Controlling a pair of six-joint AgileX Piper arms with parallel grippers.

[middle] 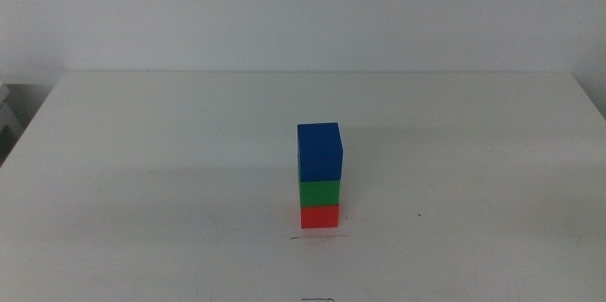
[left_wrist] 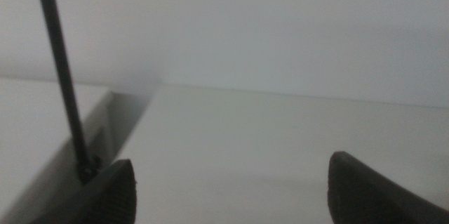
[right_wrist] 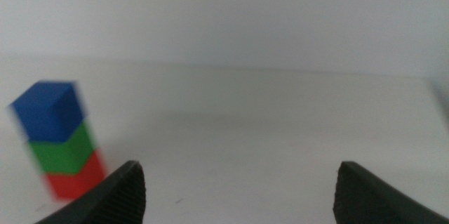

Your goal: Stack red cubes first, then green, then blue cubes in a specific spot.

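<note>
White desk [middle: 142, 151]: one stack near centre-front, red cube [middle: 320, 217] at bottom, green cube [middle: 320, 193] on it, blue cube [middle: 319, 152] on top, faces touching, upright. Thin dark mark [middle: 317, 239] just in front. Left pincer [left_wrist: 231, 189] and right pincer [right_wrist: 238, 192]: both released, jaws wide, well apart from stack, holding nothing.

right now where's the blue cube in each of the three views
Middle view: blue cube sits just right of centre, on top of the green cube and red cube.
Left wrist view: not in it; only bare table beyond the open left gripper.
Right wrist view: blurred at the left edge, beyond the open right gripper.
Shared landmark: the white table.
</note>
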